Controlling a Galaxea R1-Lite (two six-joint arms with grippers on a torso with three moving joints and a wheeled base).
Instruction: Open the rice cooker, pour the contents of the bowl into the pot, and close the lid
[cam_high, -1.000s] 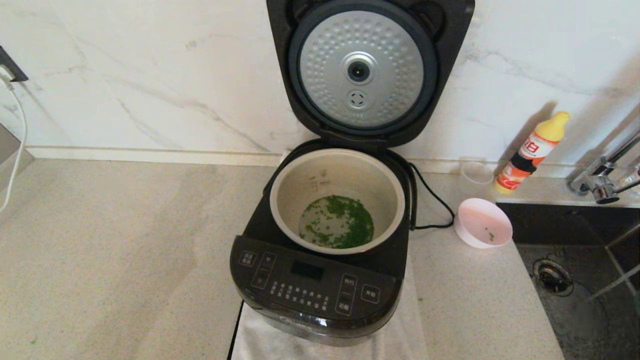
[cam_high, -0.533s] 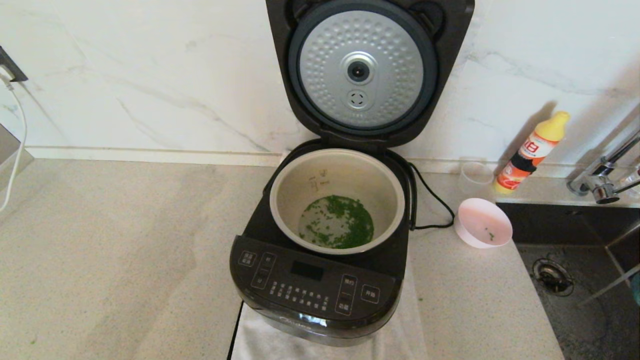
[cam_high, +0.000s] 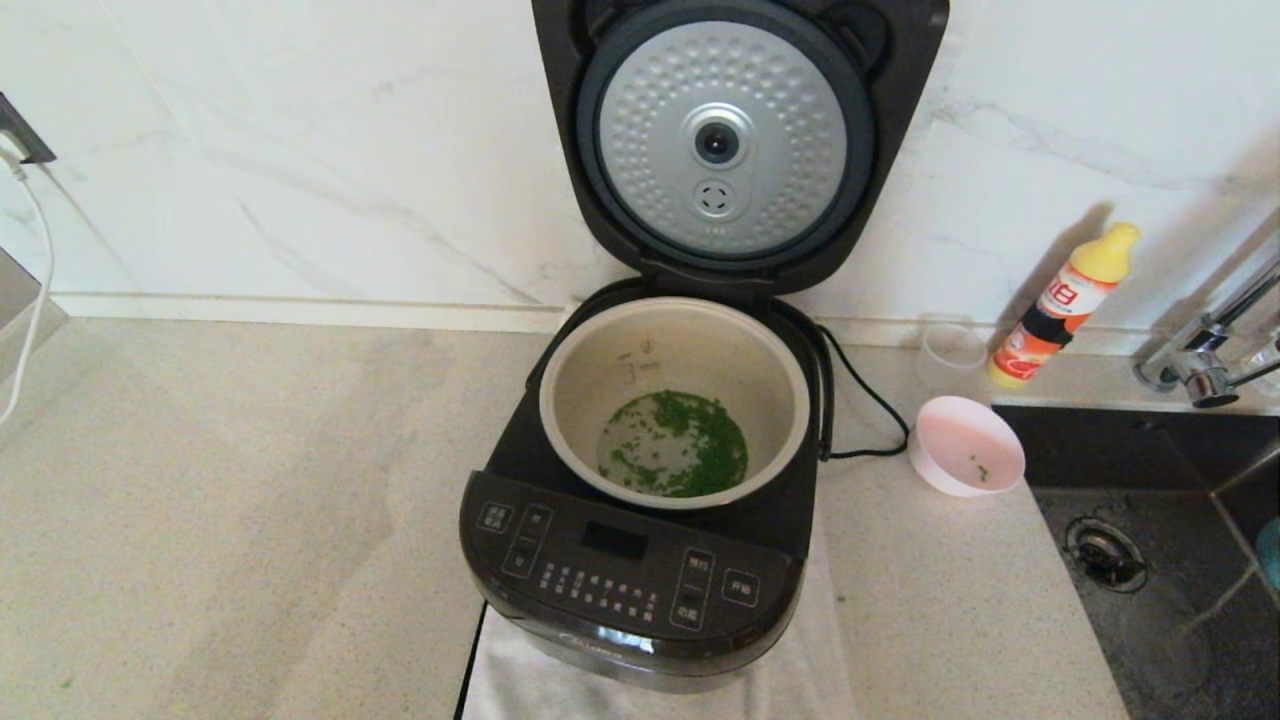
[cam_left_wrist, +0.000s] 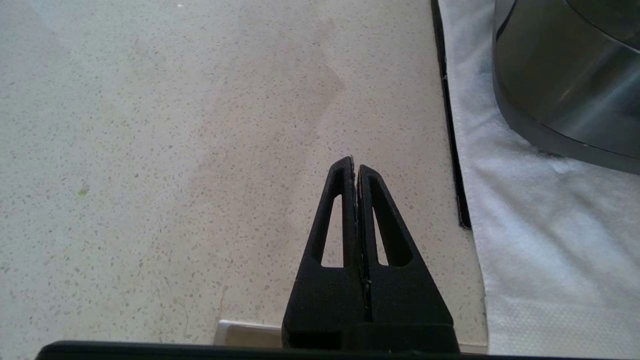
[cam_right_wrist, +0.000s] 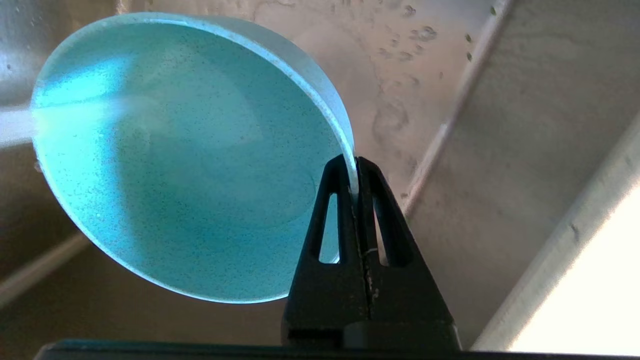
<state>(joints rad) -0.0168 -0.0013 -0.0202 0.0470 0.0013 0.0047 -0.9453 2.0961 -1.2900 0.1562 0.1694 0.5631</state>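
The black rice cooker (cam_high: 620, 570) stands mid-counter with its lid (cam_high: 720, 140) raised upright, silver dimpled underside facing me. Green bits (cam_high: 680, 445) lie scattered on the floor of the cream pot (cam_high: 560, 400). The pale-pink bowl (cam_high: 965, 445) rests on the counter to the cooker's right, holding only a few green specks. My right gripper (cam_right_wrist: 354, 165) is shut on the rim of a teal bowl (cam_right_wrist: 175, 160) over the sink; just a sliver of that teal bowl (cam_high: 1272, 550) shows in the head view. My left gripper (cam_left_wrist: 354, 165) is shut and empty, above bare counter beside the cooker's base (cam_left_wrist: 565, 85).
A white cloth (cam_left_wrist: 540, 215) lies under the cooker. The dark sink (cam_high: 1150, 560) with a faucet (cam_high: 1200, 370) is at the right. An orange-yellow bottle (cam_high: 1060, 305) and a clear cup (cam_high: 953, 348) stand at the wall behind the pink bowl. The power cord (cam_high: 870, 400) loops beside the cooker.
The teal bowl's edge has come into the head view at the right border over the sink. Cooker, pot and pink bowl have not moved.
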